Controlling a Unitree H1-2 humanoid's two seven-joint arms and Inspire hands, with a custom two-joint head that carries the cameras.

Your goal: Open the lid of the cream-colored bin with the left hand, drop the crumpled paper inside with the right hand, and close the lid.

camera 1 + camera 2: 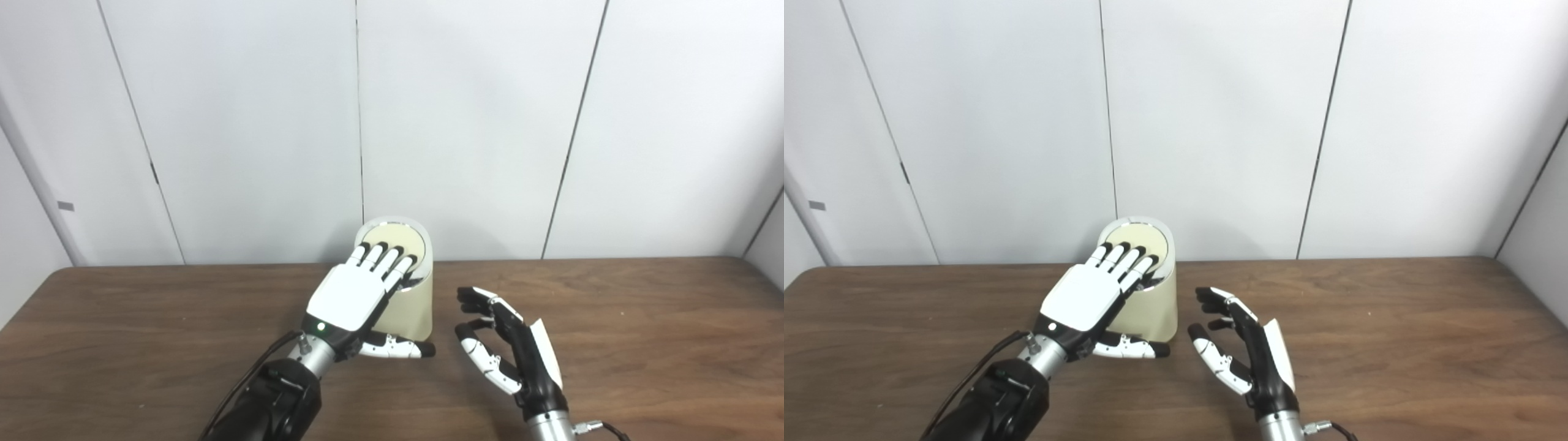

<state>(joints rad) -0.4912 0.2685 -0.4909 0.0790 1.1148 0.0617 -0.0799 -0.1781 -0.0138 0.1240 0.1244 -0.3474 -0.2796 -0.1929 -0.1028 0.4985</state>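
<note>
The cream-colored bin [415, 306] stands on the wooden table near the back wall, its round lid [395, 240] lying shut in its rim. My left hand [358, 291] lies flat over the bin's front, fingers [383, 256] stretched onto the lid, thumb sticking out to the right at the base. My right hand [505, 349] hovers just right of the bin, fingers spread and curled, holding nothing. I see no crumpled paper anywhere; the bin's inside is hidden.
The brown wooden table [643, 331] runs wide to both sides of the bin. White wall panels [465, 122] rise right behind its far edge.
</note>
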